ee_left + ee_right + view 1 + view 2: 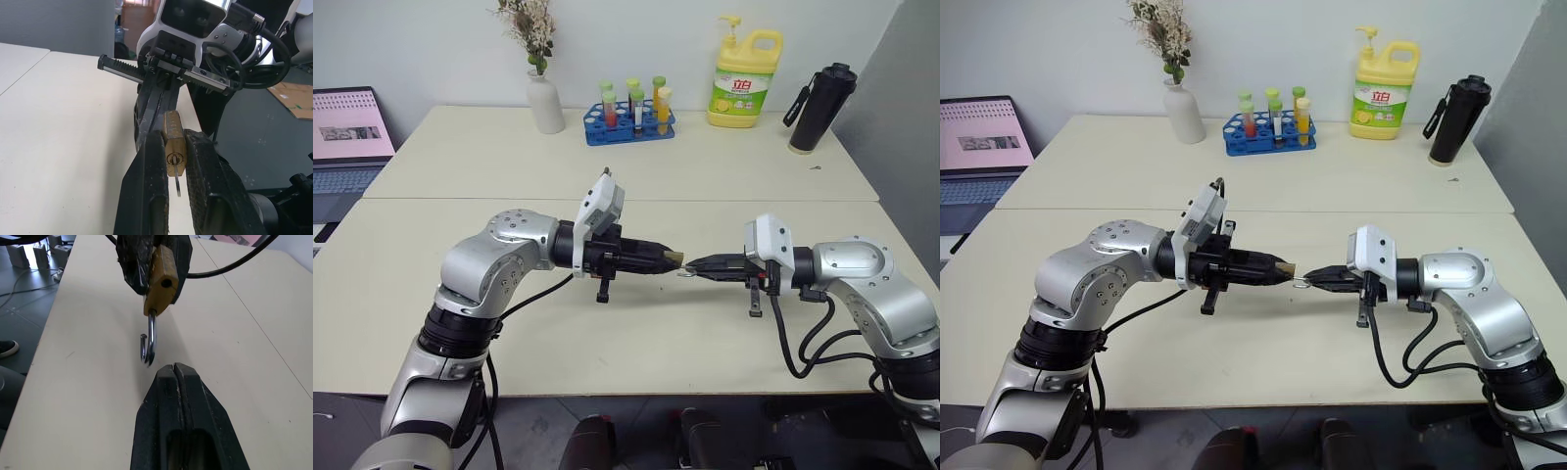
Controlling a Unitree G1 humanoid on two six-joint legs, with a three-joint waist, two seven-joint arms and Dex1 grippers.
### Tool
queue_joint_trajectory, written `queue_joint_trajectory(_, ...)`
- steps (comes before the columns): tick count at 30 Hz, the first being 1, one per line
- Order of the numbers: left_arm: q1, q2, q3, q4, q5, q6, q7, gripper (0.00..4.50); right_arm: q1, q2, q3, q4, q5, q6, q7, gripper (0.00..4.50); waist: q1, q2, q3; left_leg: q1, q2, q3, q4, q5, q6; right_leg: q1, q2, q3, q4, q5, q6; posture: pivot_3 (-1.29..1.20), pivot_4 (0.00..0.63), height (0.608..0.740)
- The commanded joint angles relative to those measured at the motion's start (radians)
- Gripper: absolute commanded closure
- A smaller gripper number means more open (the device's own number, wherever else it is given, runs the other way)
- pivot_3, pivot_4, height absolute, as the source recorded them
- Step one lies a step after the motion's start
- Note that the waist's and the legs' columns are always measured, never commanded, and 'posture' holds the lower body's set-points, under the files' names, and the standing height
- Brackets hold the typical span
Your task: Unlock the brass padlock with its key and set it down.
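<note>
My left gripper (677, 260) pinches the padlock (174, 149) by its brass sides above the surface (636, 343), near the front edge. The key (177, 184) sits in the keyhole. The shackle (148, 342) looks sprung, its free end clear of the body. My right gripper (175, 369) has its jaws pressed together, empty, just beside the shackle's bend, at about three o'clock from the padlock in the head view. I judge the unlocking done. To set it down well, I lower the left arm slowly, keep the padlock level, and spread the jaws only once it touches.
</note>
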Motion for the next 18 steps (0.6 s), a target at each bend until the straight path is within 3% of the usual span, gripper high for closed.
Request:
queue_joint_trajectory(1,0.022,0.014,0.021,-0.024,-0.024,0.034,0.018,4.33,0.056,-0.045,-0.053,-0.016,-0.007,-0.015,0.005,4.5,0.0,0.0,0.0,0.0,0.0,0.0,0.0,0.0,0.0,0.0,0.0,0.0,0.0,0.0,0.0,0.0,0.15,0.74)
queue_joint_trajectory(5,0.106,0.007,-0.003,0.0,0.034,0.029,0.09,4.33,0.203,-0.085,-0.128,-0.086,0.018,-0.01,-0.007,3.67,0.001,0.0,0.0,0.0,0.0,0.0,0.0,0.0,0.0,0.0,-0.001,0.0,0.0,0.0,0.0,0.0,0.15,0.74)
queue_joint_trajectory(9,0.166,-0.025,-0.03,0.032,0.084,0.01,0.151,4.33,0.266,-0.08,-0.112,-0.182,0.039,0.046,-0.04,2.18,-0.001,0.0,0.0,0.0,0.0,0.0,0.0,0.0,0.0,0.0,-0.001,0.0,0.0,0.0,0.0,0.0,0.15,0.74)
queue_joint_trajectory(15,0.197,-0.055,-0.052,0.053,0.109,0.01,0.17,4.33,0.252,-0.052,-0.039,-0.187,-0.069,-0.001,-0.1,0.13,-0.001,0.0,0.0,0.001,0.0,0.0,0.0,0.0,0.0,0.0,0.0,0.0,0.001,0.0,0.001,0.0,0.15,0.74)
queue_joint_trajectory(18,0.191,-0.099,-0.073,0.1,0.138,-0.003,0.203,4.33,0.217,-0.05,0.013,-0.156,-0.15,-0.024,-0.116,0.0,0.0,0.0,0.0,0.0,0.0,0.0,0.0,0.0,0.0,0.0,0.0,0.0,0.0,0.0,0.001,0.0,0.15,0.74)
